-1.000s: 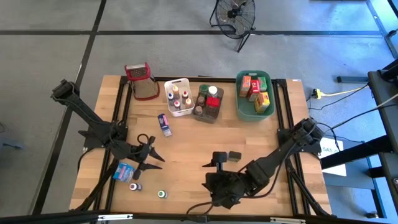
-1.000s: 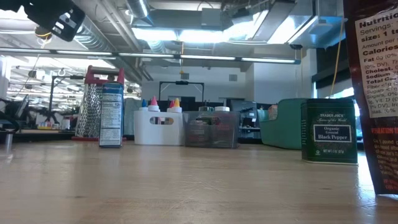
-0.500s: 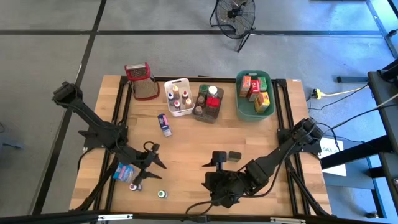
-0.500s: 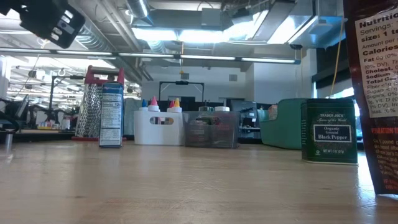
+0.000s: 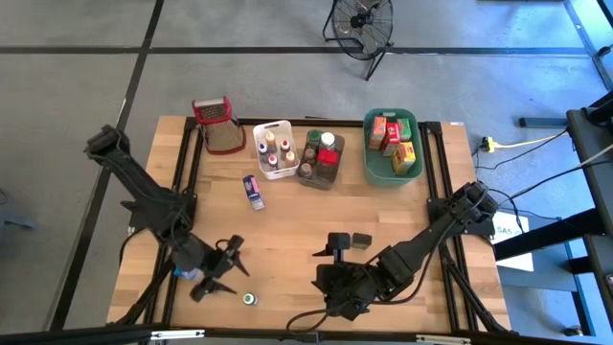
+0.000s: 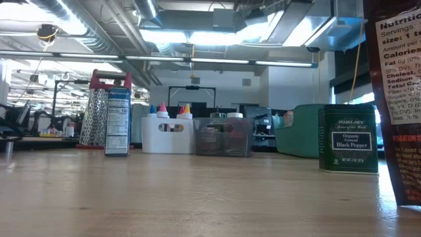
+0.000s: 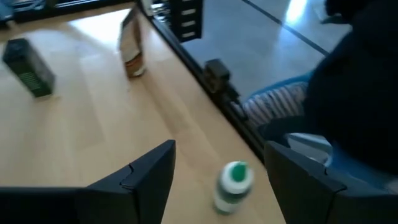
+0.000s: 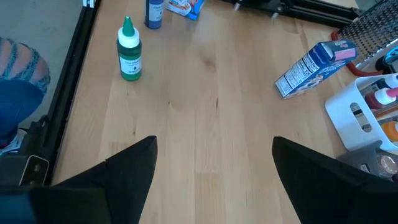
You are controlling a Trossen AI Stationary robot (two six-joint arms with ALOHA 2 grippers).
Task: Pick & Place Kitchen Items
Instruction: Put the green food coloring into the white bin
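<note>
My left gripper [image 5: 222,271] hovers open near the table's near-left corner. In the left wrist view a small green-capped bottle [image 7: 231,184] stands on the wood just ahead of the gap between its fingers [image 7: 221,149], untouched. That bottle [image 5: 249,299] stands close to the near edge. A blue-capped bottle [image 8: 154,12] and a blue packet [image 8: 184,5] lie beside it, mostly hidden under the arm in the high view. A blue box [image 5: 253,191] stands mid-table and a black pepper tin [image 5: 361,240] further right. My right gripper [image 5: 321,268] waits open near the near edge, pointing left.
Along the far edge stand a metal grater [image 5: 218,125], a white tub [image 5: 273,149] of bottles, a brown tub [image 5: 320,158] of jars and a green tub [image 5: 393,146] of boxes. A tall pack [image 7: 130,43] stands near the near edge. A person's blue clothing [image 7: 280,106] shows past that edge.
My left gripper has swung toward the table's near edge and come over the blue-capped bottle and the packet, turning as it went. Its fingers have spread wider. It has left the low view's top left corner. No item has moved.
</note>
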